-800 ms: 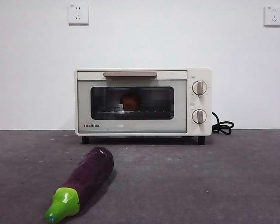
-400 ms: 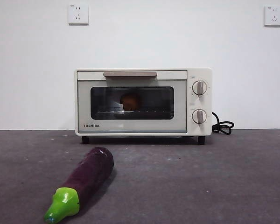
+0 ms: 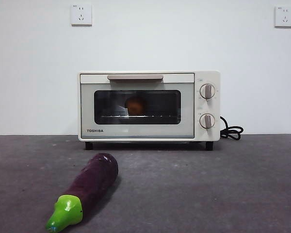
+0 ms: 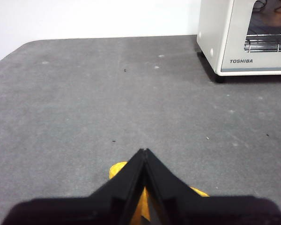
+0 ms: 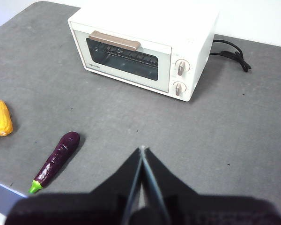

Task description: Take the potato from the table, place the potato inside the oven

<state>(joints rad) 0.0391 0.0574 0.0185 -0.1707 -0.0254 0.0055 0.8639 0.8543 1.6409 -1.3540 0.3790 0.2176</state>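
Potato (image 3: pixel 135 105): seen behind the closed glass door, on the rack inside the oven (image 3: pixel 149 106); task judged done.
Left gripper (image 4: pixel 144 152): jaws pressed together, empty, well away from the oven.
Right gripper (image 5: pixel 142 149): jaws together, empty, held high above the table (image 5: pixel 234 126), probably waiting.

A staged test bench rather than a real kitchen: a cream-white boxy toaster oven (image 3: pixel 149 106) stands on a broad dark grey matte table (image 3: pixel 223 184) against a bare white wall (image 3: pixel 174 34) with two white power sockets (image 3: pixel 81 14).
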